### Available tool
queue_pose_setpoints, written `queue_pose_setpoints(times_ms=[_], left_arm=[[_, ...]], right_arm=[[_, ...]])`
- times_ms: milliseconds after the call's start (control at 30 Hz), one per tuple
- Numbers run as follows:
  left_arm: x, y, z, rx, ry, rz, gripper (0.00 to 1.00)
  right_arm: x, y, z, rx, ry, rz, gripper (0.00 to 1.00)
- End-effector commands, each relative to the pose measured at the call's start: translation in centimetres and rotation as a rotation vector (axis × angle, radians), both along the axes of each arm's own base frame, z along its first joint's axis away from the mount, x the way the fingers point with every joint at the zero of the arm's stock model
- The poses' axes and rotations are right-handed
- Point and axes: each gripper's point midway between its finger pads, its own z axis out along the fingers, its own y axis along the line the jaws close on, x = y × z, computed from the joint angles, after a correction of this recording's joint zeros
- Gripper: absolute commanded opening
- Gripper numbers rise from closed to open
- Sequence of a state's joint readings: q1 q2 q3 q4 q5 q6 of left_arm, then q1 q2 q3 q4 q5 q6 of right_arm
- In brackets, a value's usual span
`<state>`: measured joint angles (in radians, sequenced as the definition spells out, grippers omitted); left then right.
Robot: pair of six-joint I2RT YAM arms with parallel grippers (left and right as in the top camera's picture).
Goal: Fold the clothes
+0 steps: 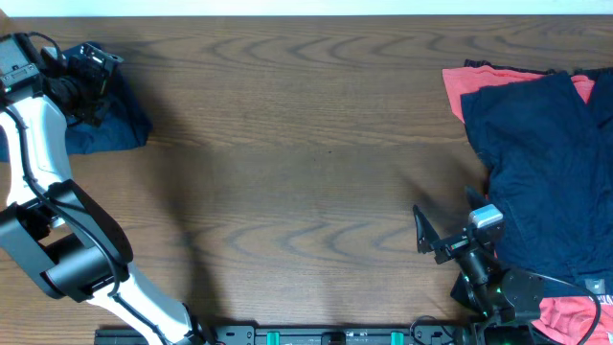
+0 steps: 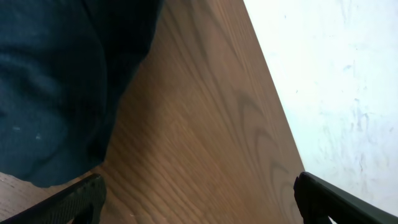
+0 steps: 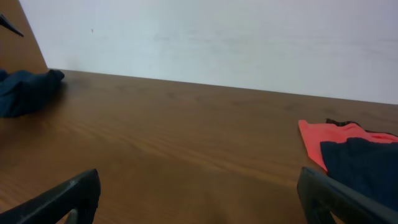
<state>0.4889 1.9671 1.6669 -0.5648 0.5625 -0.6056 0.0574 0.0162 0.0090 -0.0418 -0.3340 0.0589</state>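
A heap of clothes lies at the table's right: a wide navy garment [image 1: 546, 163] over a coral-red one [image 1: 484, 77], with more coral-red [image 1: 570, 316] at the front right corner. A bunched navy garment [image 1: 110, 125] lies at the far left. My left gripper [image 1: 99, 61] hovers over that garment's far edge, open, with bare wood between its fingers [image 2: 68, 202] and the navy cloth [image 2: 50, 81] off to the left. My right gripper [image 1: 448, 216] stands open just left of the heap, empty. Its view shows the coral-red edge [image 3: 317, 140] and navy cloth [image 3: 367, 168] ahead to the right.
The brown wooden table [image 1: 306, 144] stretches between the two lots of clothes. Its far edge [image 1: 306, 13] meets a white surface [image 2: 336, 74]. A black rail [image 1: 316, 335] runs along the front edge between the arm bases.
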Motion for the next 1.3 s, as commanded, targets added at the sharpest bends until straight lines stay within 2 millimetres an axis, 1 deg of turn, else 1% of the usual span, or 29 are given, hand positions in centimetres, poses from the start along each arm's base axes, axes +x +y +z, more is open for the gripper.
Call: queue_pose_setpoints(times_ms=[0,1067,1100,1167,1267], left_arm=[[0.2,0.0,2.2,0.025,-0.046,-0.009,0.98],[0.2,0.0,2.2,0.025,-0.046,-0.009,0.98],[0.2,0.3,2.1,0.044,-0.042,-0.005,0.98],[-0.3,1.5,1.3,0.129,-0.001,0.011,0.98],[-2.6,2.4,-0.7,0.236,0.125,-0.019,0.98]], right_arm=[[-0.1,0.1,0.1,-0.003,-0.008,0.01,0.99],[-0.1,0.1,0.1,-0.003,-0.008,0.01,0.99],[-0.1,0.1,0.1,-0.003,-0.008,0.01,0.99],[-0.1,0.1,0.1,-0.003,-0.008,0.01,0.99],[-0.1,0.1,0.1,-0.003,-0.008,0.01,0.99]])
